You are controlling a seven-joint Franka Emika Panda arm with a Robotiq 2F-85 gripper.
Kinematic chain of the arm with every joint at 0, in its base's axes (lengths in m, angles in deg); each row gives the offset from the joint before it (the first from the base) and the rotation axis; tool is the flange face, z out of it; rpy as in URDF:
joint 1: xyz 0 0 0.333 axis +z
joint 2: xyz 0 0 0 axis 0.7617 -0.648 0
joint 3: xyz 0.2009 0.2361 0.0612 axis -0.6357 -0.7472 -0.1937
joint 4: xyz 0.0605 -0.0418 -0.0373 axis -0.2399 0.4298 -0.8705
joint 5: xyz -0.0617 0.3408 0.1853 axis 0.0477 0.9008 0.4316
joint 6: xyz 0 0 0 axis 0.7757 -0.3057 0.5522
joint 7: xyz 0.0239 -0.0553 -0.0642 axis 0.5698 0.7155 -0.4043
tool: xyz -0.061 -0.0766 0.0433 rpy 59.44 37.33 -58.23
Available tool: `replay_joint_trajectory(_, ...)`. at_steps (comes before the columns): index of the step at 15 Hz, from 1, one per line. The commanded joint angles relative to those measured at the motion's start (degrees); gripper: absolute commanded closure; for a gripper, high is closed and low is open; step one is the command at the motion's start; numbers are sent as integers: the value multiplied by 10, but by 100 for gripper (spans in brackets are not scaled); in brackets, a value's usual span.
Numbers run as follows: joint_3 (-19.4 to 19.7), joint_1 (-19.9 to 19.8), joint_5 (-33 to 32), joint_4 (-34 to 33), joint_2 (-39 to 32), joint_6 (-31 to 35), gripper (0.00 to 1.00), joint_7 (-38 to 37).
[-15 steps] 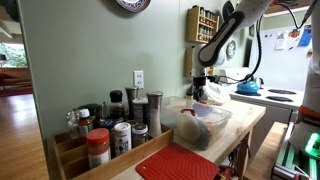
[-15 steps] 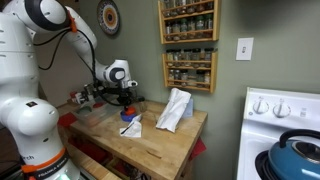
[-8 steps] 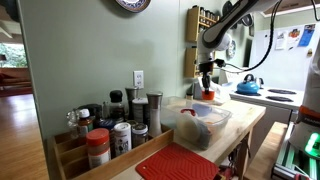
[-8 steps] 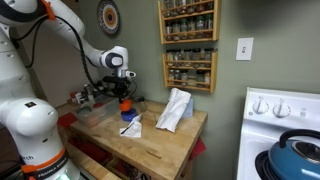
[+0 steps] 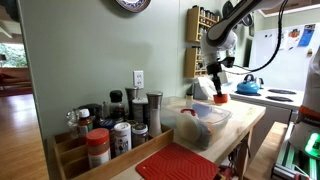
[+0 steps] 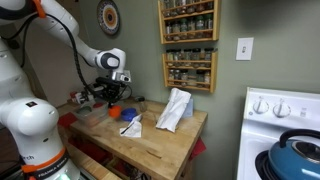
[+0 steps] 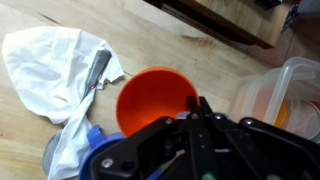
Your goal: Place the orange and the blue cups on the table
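Observation:
My gripper (image 7: 200,112) is shut on the rim of the orange cup (image 7: 152,100) and holds it above the wooden table (image 7: 150,35). The cup and gripper show in both exterior views, with the cup (image 5: 219,98) hanging under the gripper (image 5: 214,76) and the cup (image 6: 114,112) low over the table (image 6: 160,145). A blue cup (image 7: 94,134) stands beside a white cloth (image 7: 50,65) at the lower left of the wrist view. It also shows in an exterior view (image 6: 131,118), next to a small white cloth.
A clear plastic container (image 7: 290,85) with orange contents stands beside the cup, and also shows in an exterior view (image 5: 196,122). A spice rack with jars (image 5: 105,130), a red mat (image 5: 180,163), a crumpled white bag (image 6: 175,108) and wall spice shelves (image 6: 189,45) are around.
The gripper has risen with the orange cup in it and carried the cup sideways over the table.

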Motion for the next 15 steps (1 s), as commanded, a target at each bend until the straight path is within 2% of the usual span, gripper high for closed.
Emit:
replay_joint_trajectory(1, 4, 9, 22, 25, -19, 22, 99, 8)
replay_joint_trajectory(4, 1, 9, 27, 31, -41, 57, 99, -4)
replay_joint_trajectory(8, -4, 8, 24, 41, -73, 152, 99, -24)
replay_joint_trajectory(12, -8, 6, 18, 42, -97, 184, 99, -37)
replay_joint_trajectory(13, -8, 5, 14, 42, -98, 184, 71, -45)
replay_joint_trajectory(14, -8, 4, 17, 41, -95, 176, 71, -39)
replay_joint_trajectory(15, -6, 2, 19, 41, -82, 163, 64, -29)
